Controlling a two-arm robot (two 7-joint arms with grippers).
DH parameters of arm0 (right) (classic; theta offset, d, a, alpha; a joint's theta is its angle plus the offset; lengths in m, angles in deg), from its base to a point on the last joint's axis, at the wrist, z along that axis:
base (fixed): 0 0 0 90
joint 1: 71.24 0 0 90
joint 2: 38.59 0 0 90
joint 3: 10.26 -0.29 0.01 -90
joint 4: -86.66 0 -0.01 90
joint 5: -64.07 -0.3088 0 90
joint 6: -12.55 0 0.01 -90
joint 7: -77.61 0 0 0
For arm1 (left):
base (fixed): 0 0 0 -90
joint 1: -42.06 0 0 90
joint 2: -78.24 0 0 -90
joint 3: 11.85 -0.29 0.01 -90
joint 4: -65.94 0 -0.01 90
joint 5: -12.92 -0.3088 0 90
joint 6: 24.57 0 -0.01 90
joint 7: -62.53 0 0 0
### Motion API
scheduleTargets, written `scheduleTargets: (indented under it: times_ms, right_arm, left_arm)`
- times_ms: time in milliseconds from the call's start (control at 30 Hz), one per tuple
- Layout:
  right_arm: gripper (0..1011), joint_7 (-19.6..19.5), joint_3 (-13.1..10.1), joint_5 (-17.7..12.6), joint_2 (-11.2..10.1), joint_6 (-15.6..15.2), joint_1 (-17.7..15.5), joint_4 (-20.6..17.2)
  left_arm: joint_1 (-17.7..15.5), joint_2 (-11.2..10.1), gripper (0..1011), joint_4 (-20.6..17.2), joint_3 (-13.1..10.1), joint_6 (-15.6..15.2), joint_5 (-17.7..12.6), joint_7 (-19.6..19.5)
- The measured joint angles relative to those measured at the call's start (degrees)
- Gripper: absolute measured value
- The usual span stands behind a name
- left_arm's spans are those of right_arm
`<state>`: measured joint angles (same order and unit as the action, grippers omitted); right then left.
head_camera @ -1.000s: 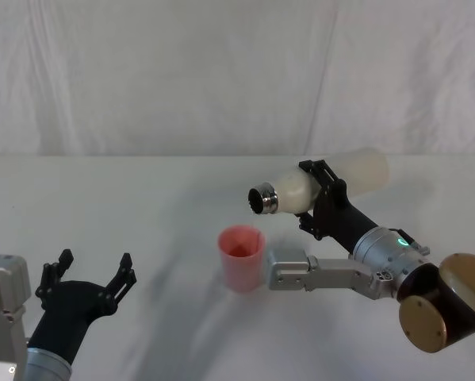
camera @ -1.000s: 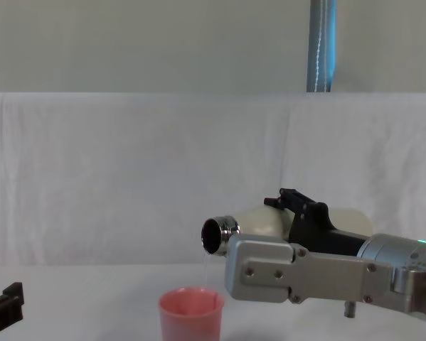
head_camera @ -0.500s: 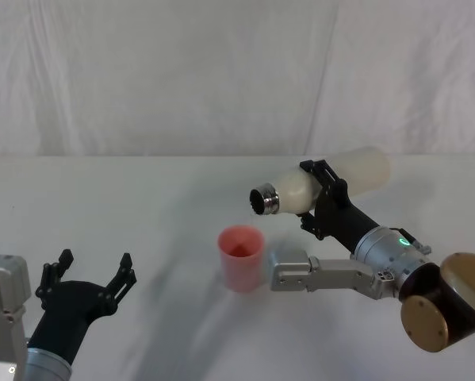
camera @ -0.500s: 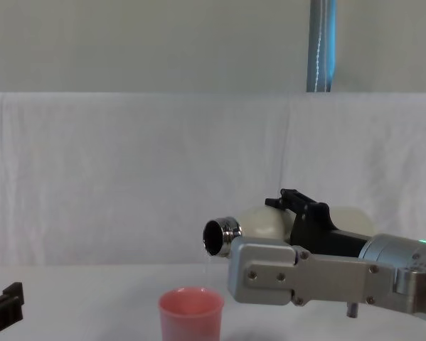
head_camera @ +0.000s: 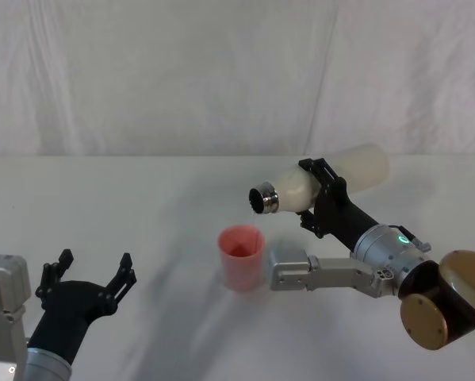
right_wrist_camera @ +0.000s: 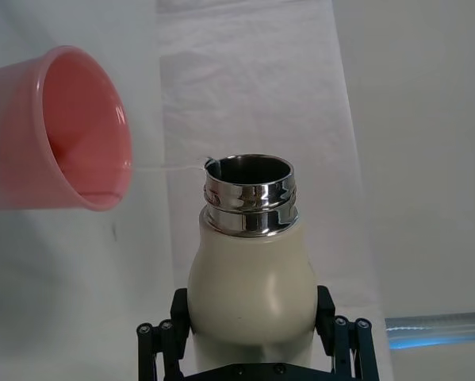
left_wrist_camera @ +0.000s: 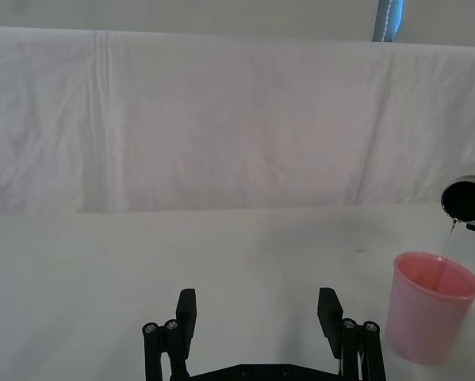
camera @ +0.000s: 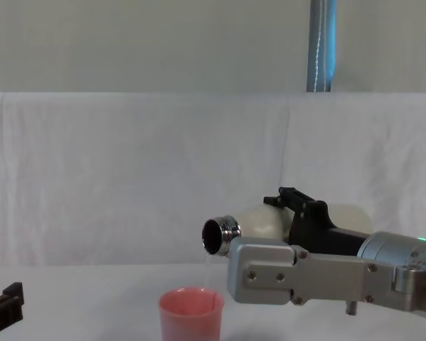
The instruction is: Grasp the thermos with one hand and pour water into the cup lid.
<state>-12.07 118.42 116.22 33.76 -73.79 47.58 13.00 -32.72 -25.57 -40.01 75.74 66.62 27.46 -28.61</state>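
Table [head_camera: 142, 206], draped in white cloth, is carrying the setup, with a white fabric backdrop [head_camera: 181, 71] hanging behind it.

Right arm [head_camera: 396, 270] is reaching in from the lower right, forearm angling forward and toward the left, wrist rolled so the load is lying near horizontal. Right gripper [head_camera: 323, 200] is clamping the thermos [head_camera: 332, 184] around its mid-body, black fingers [right_wrist_camera: 339, 337] pressing both sides of the cream shell. Thermos is hanging in the air right of table centre, base pointing back and right, steel neck [head_camera: 263, 199] pointing left and slightly down, mouth sitting above the cup lid [head_camera: 241, 257] and a little to its right.

Thin water stream [left_wrist_camera: 446, 250] is falling from the neck lip into the cup lid. Cup lid is standing upright on the table near centre, not touching the thermos.

Left arm is sitting parked at the lower left; left gripper [head_camera: 90, 274] is hovering low over the table, fingers spread, gripping nothing, well apart from the cup lid.
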Motion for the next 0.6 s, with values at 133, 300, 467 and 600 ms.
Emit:
scheduleTargets:
  times_ms: [133,300,467,600]
  right_arm:
    - [961,0.0,0.1,0.1,0.0,0.0,0.1,0.1]
    - [961,-0.2,0.2,0.2,0.1,0.0,0.3,0.2]
    - [961,-0.2,0.3,0.3,0.2,0.0,0.4,0.4]
    - [961,-0.2,0.4,0.3,0.2,0.0,0.4,0.4]
  left_arm:
    - [0.0,0.0,1001,0.0,0.0,0.0,0.0,0.0]
    - [0.0,0.0,1001,0.0,0.0,0.0,0.0,0.0]
    - [0.0,0.0,1001,0.0,0.0,0.0,0.0,0.0]
    - [0.0,0.0,1001,0.0,0.0,0.0,0.0,0.0]
